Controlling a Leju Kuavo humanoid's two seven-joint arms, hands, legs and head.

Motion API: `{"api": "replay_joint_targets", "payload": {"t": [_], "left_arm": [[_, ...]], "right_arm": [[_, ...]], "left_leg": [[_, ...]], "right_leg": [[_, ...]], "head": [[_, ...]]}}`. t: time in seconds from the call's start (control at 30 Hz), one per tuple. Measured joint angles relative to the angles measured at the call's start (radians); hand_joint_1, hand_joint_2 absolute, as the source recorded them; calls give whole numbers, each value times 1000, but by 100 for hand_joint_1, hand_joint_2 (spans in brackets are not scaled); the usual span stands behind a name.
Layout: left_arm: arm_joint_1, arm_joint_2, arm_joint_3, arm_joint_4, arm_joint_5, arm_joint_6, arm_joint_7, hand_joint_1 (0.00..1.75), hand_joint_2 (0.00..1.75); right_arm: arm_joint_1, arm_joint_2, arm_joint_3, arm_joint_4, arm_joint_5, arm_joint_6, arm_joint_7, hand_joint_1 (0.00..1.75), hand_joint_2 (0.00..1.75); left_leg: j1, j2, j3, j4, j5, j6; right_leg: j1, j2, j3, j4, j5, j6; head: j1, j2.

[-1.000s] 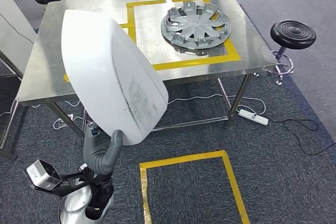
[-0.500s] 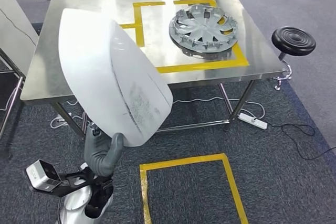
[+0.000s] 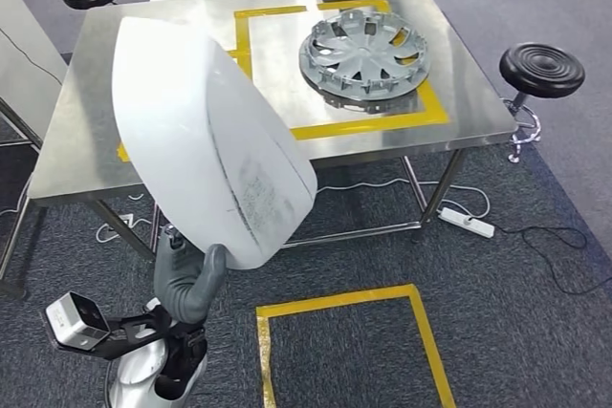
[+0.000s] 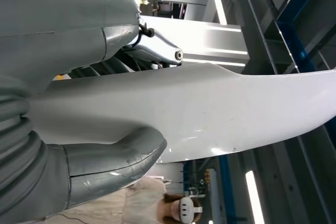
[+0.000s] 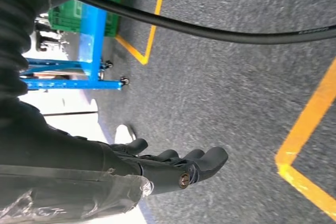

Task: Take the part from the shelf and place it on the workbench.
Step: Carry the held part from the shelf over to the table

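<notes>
Glossy smooth white plastic part (image 3: 202,140); brushed steel workbench (image 3: 94,121); silver plastic hubcap (image 3: 364,52); rough grey carpet (image 3: 519,322); matt grey left hand (image 3: 189,279).

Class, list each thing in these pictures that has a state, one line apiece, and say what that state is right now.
White part: held up off the floor, tilted, not yet on the workbench.
Left hand: grips the part's lower edge.
Right hand: holds nothing, fingers stretched out, over the carpet.
Hubcap: lying flat on the workbench, in the yellow tape frame.
Workbench: standing, near side bare.
Stool: upright, unoccupied.
</notes>
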Motion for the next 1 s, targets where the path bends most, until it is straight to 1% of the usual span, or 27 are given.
{"api": "replay_joint_targets", "payload": {"t": [0.07,0.1,0.13,0.17,0.2,0.23,0.27,0.3,0.33,0.4,0.43,0.47,0.5,0.57,0.6,0.63,0.67,0.7,0.73,0.77,0.8,0.83,0.87,0.9,0.93,0.97,1.0], "left_arm": [[3,0,2,0,-1,10,0,175,175],[6,0,3,0,-3,15,0,175,175],[7,0,4,0,-7,21,0,175,175],[8,0,5,0,-11,26,0,175,175],[9,0,6,0,-16,30,0,175,175],[8,0,6,0,-18,31,0,175,175],[7,0,6,-1,-20,29,0,175,175],[7,-1,6,-2,-21,27,0,175,175],[6,-2,6,-4,-23,25,0,175,175],[8,-2,7,-7,-26,22,0,175,175],[8,-3,7,-8,-27,22,0,175,175],[9,-3,7,-8,-27,22,0,175,175],[10,-4,7,-8,-27,22,0,175,175],[11,-5,7,-8,-28,22,0,175,175],[12,-5,7,-8,-28,22,0,175,175],[13,-5,7,-8,-28,22,0,175,175],[14,-5,7,-8,-28,22,0,175,175],[14,-5,7,-8,-28,22,0,175,175],[14,-5,7,-8,-28,22,0,175,175],[15,-5,7,-8,-28,22,0,175,175],[16,-5,8,-7,-27,23,0,175,175],[16,-5,8,-7,-27,26,0,175,175],[16,-6,9,-7,-25,28,0,175,175],[15,-8,9,-7,-22,30,0,175,175],[15,-9,9,-8,-20,33,0,175,175],[14,-9,9,-8,-17,36,0,175,175],[14,-9,9,-9,-15,39,-1,175,175]], "right_arm": [[-1,0,0,0,0,0,0,0,175],[-1,0,0,0,1,0,0,0,175],[-1,0,0,0,1,0,0,0,175],[-1,0,0,0,1,0,0,0,175],[-1,0,0,0,1,0,0,0,175],[-1,0,0,0,2,0,-1,0,175],[-1,0,0,0,3,0,-1,0,175],[-1,0,0,0,4,0,-1,0,175],[-1,0,0,0,5,0,-2,0,175],[0,0,0,0,8,1,-2,0,175],[1,0,0,0,8,1,-2,0,175],[0,0,0,0,8,1,-1,0,175],[-1,0,0,0,8,1,-2,0,175],[1,0,0,0,7,2,-2,0,175],[4,0,0,0,7,2,-2,0,175],[7,0,0,0,7,2,-1,0,175],[8,0,0,0,6,2,-1,0,175],[9,0,0,0,6,2,-1,0,175],[11,0,0,1,6,2,-1,0,175],[12,0,0,2,6,2,-2,0,175],[12,0,0,2,5,2,-2,0,175],[11,0,0,3,5,2,-2,0,175],[9,0,0,4,5,2,-1,0,175],[6,0,0,4,5,1,-1,0,175],[5,-1,0,4,6,0,-1,0,175],[3,-1,0,4,7,-2,-1,0,175],[2,-2,0,4,7,-2,-1,0,175]], "left_leg": [[1,0,-71,126,-50,-6],[2,0,-100,169,-57,-7],[2,0,-114,181,-46,-7],[2,0,-109,158,-17,-6],[3,1,-88,105,23,-5],[3,3,-60,40,55,-3],[2,4,-34,-18,71,2],[1,5,-16,-60,75,7],[1,5,-6,-85,69,14],[0,1,10,-100,63,31],[0,0,22,-103,62,40],[0,0,34,-103,60,46],[0,1,45,-103,56,51],[-1,2,65,-103,42,55],[-2,2,75,-103,34,55],[-2,1,88,-103,24,55],[-1,-1,103,-103,12,53],[-1,-2,120,-103,-2,51],[-1,-3,137,-103,-17,46],[-2,-3,153,-101,-32,41],[-3,-4,164,-101,-45,35],[-2,-3,172,-101,-53,29],[-1,-3,176,-101,-54,23],[1,-2,173,-93,-48,16],[2,-1,158,-66,-34,10],[3,0,130,-21,-22,3],[3,0,89,37,-21,-2]], "right_leg": [[0,-1,2,0,-3,-5],[0,-1,2,0,-4,-6],[0,-1,3,0,-4,-6],[-1,0,5,0,-5,-6],[-1,1,7,0,-6,-5],[0,2,9,0,-10,-1],[2,3,10,0,-17,4],[3,3,10,-3,-25,10],[4,3,14,-3,-26,17],[2,0,26,-4,-20,31],[1,-2,30,7,-19,36],[0,-3,20,29,-31,39],[0,-3,-3,73,-49,41],[1,-3,-80,196,-90,44],[1,-3,-118,242,-104,45],[0,-3,-142,258,-109,46],[0,-3,-151,238,-103,46],[-1,-3,-146,190,-82,46],[-2,-4,-134,130,-34,44],[-1,-6,-124,80,11,40],[1,-7,-115,49,51,32],[5,-7,-110,37,75,24],[9,-5,-107,38,70,14],[10,-3,-100,37,65,5],[10,-2,-93,32,59,-1],[8,-1,-84,25,53,-8],[5,-1,-73,18,48,-13]], "head": [[-2,0],[-2,0],[-2,0],[-3,0],[-2,0],[-3,0],[-3,0],[-3,0],[-3,0],[0,0],[1,0],[3,0],[4,0],[6,0],[7,0],[8,0],[9,0],[11,0],[12,0],[12,0],[12,0],[12,0],[12,0],[12,0],[11,0],[10,0],[9,0]]}}
